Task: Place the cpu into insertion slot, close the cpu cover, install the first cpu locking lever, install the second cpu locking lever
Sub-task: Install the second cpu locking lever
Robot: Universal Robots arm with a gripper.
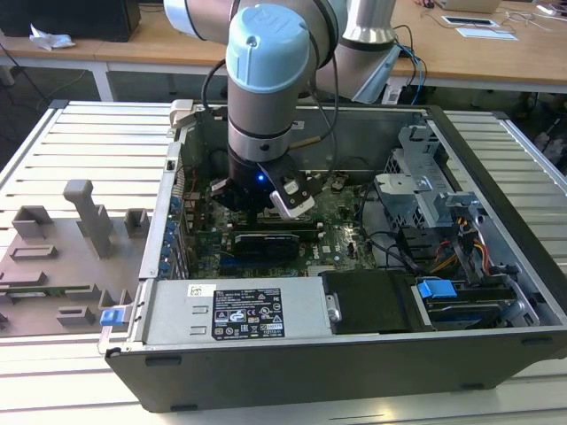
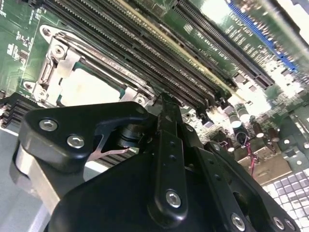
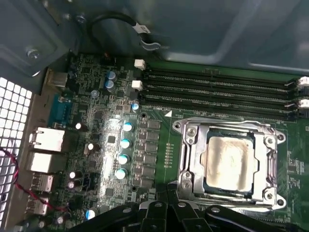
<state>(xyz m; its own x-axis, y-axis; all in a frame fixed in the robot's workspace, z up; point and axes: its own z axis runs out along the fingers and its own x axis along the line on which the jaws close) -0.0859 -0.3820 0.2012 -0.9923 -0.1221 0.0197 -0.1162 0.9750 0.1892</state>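
The arm (image 1: 266,88) reached down into the open case (image 1: 354,354). The gripper (image 3: 169,203) hovered just beside the slot (image 3: 190,159); it was shut. The cpu (image 3: 229,159) sat in the slot, the cover (image 3: 263,162) closed flat around it.

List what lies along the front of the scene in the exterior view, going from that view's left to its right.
Grey moulded fixture tray with upright blocks → small blue clip at the case corner → silver metal box with a white label → flat black rectangular drive → blue plastic tab.
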